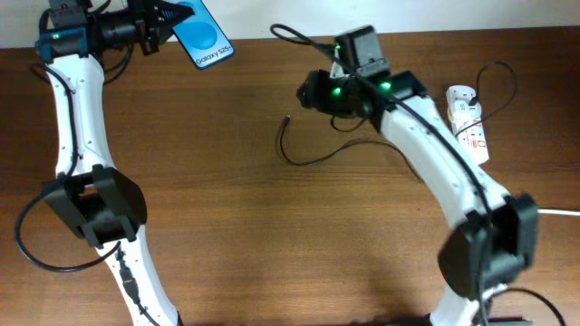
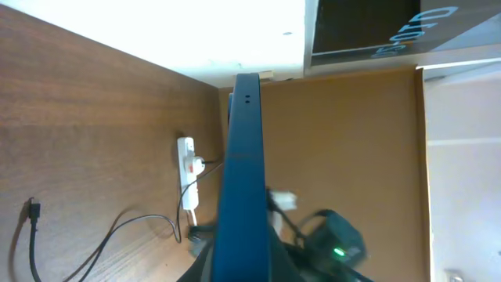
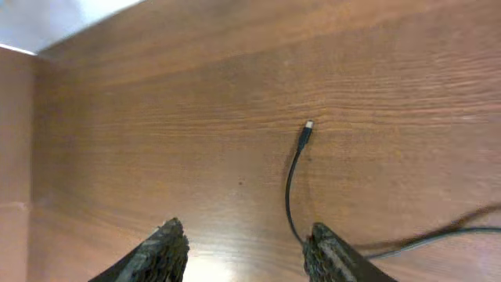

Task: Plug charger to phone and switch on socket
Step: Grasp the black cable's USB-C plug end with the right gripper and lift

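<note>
Overhead, my left tool (image 1: 170, 27) is clenched on the phone (image 1: 207, 41) at the upper left of the frame, apparently held clear of the desk (image 1: 227, 235); I judge this presents its port edge for plugging; the charger (image 1: 308, 161) lies loose at centre, plug tip toward upper left; the socket (image 1: 468, 122) sits at the right edge. My right tool (image 3: 244, 239) hangs released, fingers spread, over the cable; its arm reaches in from lower right, elbow bent, poised to descend.
</note>
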